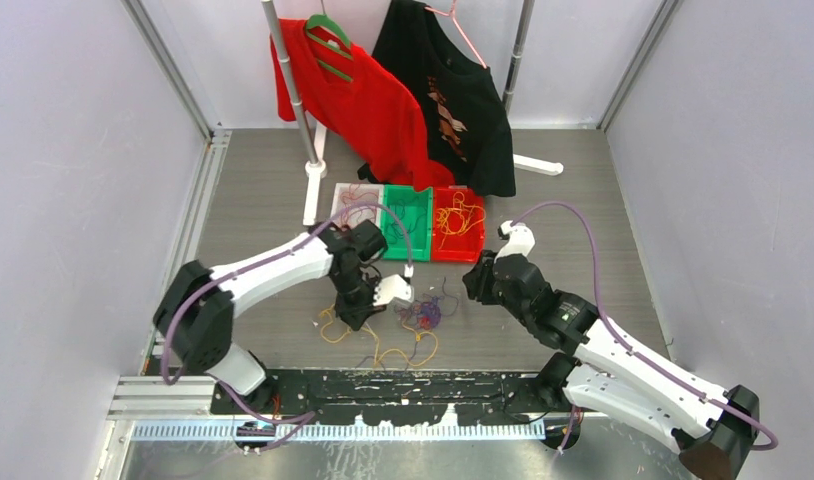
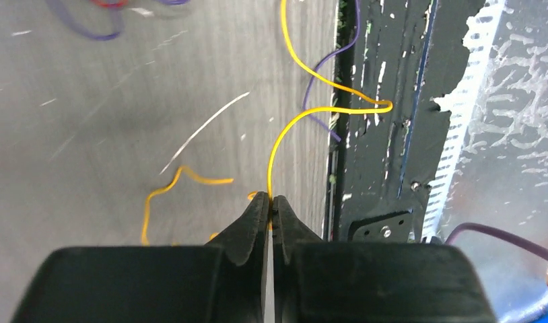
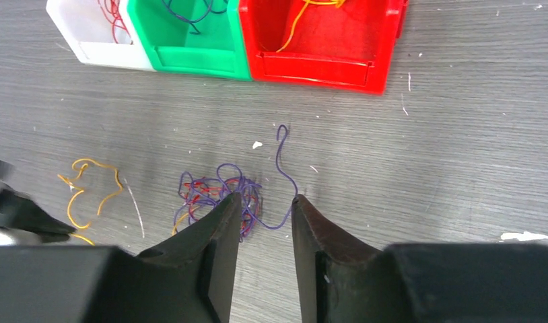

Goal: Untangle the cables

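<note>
cables (image 1: 421,314): purple-red tangle, loose yellow strands lay to its left
left gripper (image 1: 357,318): pointed down at yellow strands
right gripper (image 1: 472,284): sat just right of tangle
bins (image 1: 421,240): white, green, red, side by side

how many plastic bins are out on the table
3, side by side in one row beyond the cable pile: a white bin on the left, a green bin in the middle, a red bin on the right. None appears hidden.

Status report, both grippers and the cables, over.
Left gripper shut on yellow cable. Right gripper open, near purple-red tangle. Nothing blocking seen.
</note>
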Robot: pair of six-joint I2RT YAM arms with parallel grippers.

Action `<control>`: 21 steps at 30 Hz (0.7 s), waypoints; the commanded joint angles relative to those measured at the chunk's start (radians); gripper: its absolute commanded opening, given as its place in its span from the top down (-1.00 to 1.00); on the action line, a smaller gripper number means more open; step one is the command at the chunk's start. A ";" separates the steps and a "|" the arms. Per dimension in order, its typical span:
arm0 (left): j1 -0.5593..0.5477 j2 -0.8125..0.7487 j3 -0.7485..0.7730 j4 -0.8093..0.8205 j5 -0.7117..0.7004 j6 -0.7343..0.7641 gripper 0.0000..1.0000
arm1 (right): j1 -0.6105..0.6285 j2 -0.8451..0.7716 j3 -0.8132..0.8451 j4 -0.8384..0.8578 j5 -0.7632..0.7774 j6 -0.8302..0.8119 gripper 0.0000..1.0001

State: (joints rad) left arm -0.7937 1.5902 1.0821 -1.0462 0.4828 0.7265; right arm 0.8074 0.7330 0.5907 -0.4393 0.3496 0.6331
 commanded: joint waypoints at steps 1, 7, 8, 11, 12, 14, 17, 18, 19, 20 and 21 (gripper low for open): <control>0.082 -0.151 0.145 -0.167 -0.014 0.017 0.98 | -0.005 0.002 0.073 0.068 -0.024 -0.036 0.16; 0.238 -0.197 0.317 -0.321 0.101 -0.007 1.00 | -0.005 0.007 0.083 0.163 -0.119 -0.088 -0.01; 0.250 -0.204 0.336 -0.331 0.106 -0.019 1.00 | -0.005 0.012 0.090 0.172 -0.141 -0.099 -0.04; 0.257 -0.226 0.392 -0.324 0.099 -0.086 1.00 | -0.004 0.017 0.099 0.240 -0.216 -0.144 -0.17; 0.257 -0.232 0.405 -0.325 0.104 -0.104 1.00 | -0.004 0.019 0.098 0.273 -0.250 -0.165 -0.22; 0.257 -0.248 0.455 -0.329 0.115 -0.143 1.00 | -0.004 0.027 0.102 0.363 -0.323 -0.211 -0.40; 0.257 -0.262 0.533 -0.338 0.109 -0.203 1.00 | -0.003 0.072 0.140 0.438 -0.421 -0.260 -0.62; 0.256 -0.266 0.564 -0.338 0.103 -0.218 1.00 | -0.003 0.092 0.162 0.447 -0.445 -0.273 -0.68; 0.257 -0.272 0.594 -0.340 0.092 -0.228 1.00 | -0.002 0.114 0.182 0.452 -0.464 -0.286 -0.72; 0.257 -0.277 0.624 -0.343 0.085 -0.236 1.00 | -0.002 0.135 0.201 0.459 -0.484 -0.295 -0.75; 0.257 -0.282 0.653 -0.344 0.078 -0.242 1.00 | -0.002 0.154 0.218 0.470 -0.502 -0.303 -0.78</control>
State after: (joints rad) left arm -0.5354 1.3693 1.6142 -1.3670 0.5526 0.5575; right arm 0.8074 0.8314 0.7036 -0.1196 -0.0154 0.4141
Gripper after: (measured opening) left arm 0.009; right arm 0.861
